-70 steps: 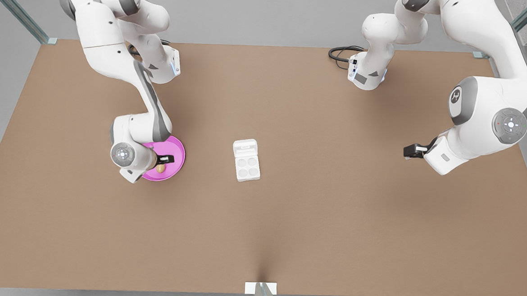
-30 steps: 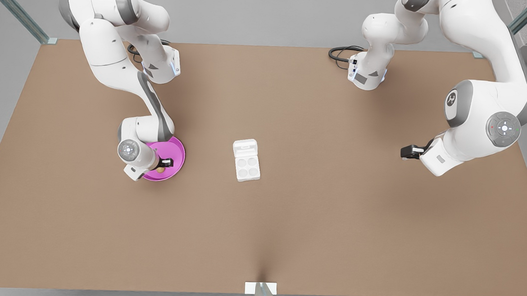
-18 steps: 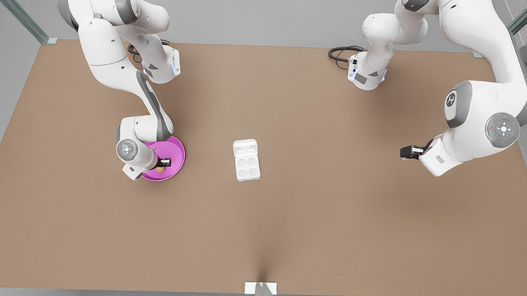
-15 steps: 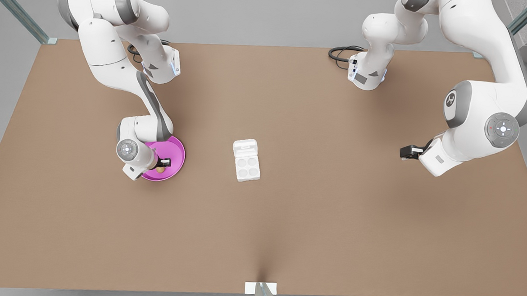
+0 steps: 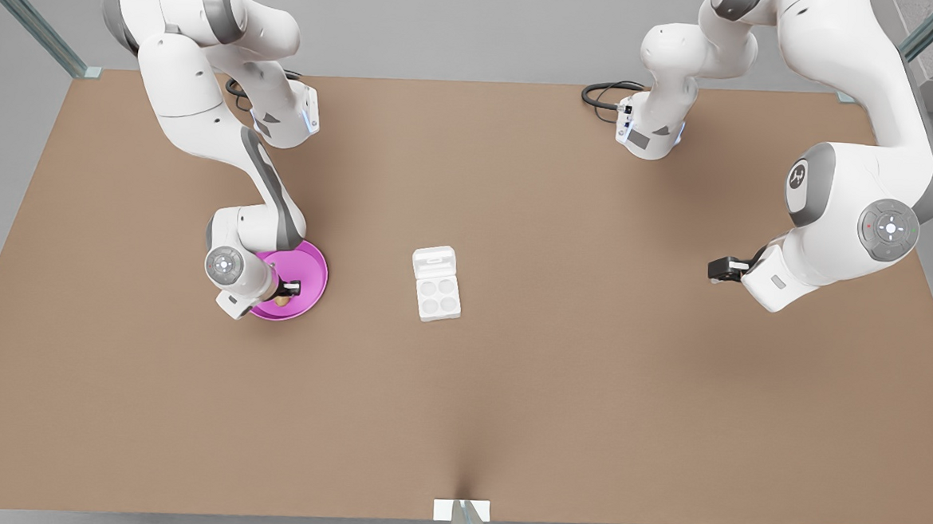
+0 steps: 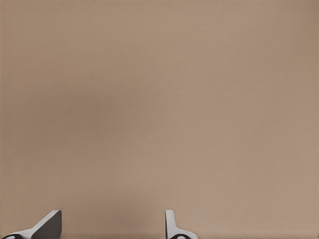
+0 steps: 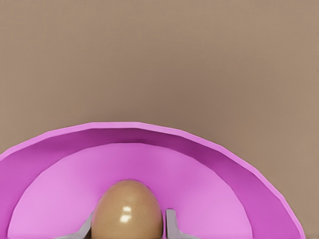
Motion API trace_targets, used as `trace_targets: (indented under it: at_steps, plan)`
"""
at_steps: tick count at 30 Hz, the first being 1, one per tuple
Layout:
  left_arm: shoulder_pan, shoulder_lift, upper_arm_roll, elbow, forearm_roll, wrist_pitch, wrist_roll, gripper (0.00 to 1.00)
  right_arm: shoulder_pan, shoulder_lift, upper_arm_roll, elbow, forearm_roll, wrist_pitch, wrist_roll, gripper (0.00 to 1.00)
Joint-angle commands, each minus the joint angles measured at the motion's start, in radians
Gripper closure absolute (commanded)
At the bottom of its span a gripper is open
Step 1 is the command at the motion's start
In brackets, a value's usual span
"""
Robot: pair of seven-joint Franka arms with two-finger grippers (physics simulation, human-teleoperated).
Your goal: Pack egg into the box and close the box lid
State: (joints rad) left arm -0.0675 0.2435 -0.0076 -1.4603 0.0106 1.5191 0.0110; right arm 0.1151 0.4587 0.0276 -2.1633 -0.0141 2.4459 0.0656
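The egg [image 7: 128, 210] sits in the pink plate [image 5: 312, 263] toward the bench's [image 5: 507, 392] left edge in the front view, with the right gripper [image 5: 284, 291] down around it, fingers [image 7: 172, 224] hugging both sides, though I can't tell whether they're pinching yet. I'd squeeze gently and lift straight up before heading to the box [image 5: 437, 294] mid-bench, whose box lid [image 5: 434, 259] lies open. The left gripper [image 5: 720, 268] waits near the opposite edge, jaws open.

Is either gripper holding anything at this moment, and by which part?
The right gripper grips the egg by its sides, over the pink plate. The left gripper holds nothing, open.
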Motion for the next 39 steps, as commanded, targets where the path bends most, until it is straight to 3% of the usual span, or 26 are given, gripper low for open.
trace_targets:
  at_steps: [1, 10, 21, 39]
  plan:
    - [0.000, -0.001, 0.000, 0.000, 0.000, 0.000, 0.000, 0.00, 0.000, 0.000, 0.000, 0.000, 0.000, 0.001, -0.001, 0.45]
    - [-0.002, 0.000, 0.000, 0.000, 0.000, 0.001, 0.000, 0.00, -0.002, -0.005, 0.000, 0.002, 0.000, 0.001, -0.001, 0.40]
    - [-0.002, 0.002, 0.000, 0.000, 0.000, 0.000, -0.002, 0.00, -0.006, 0.003, 0.000, 0.002, 0.000, 0.009, 0.000, 0.45]
    - [-0.018, -0.009, -0.009, 0.002, 0.015, 0.003, -0.013, 0.00, -0.003, -0.002, 0.000, 0.005, 0.000, 0.009, 0.002, 0.44]
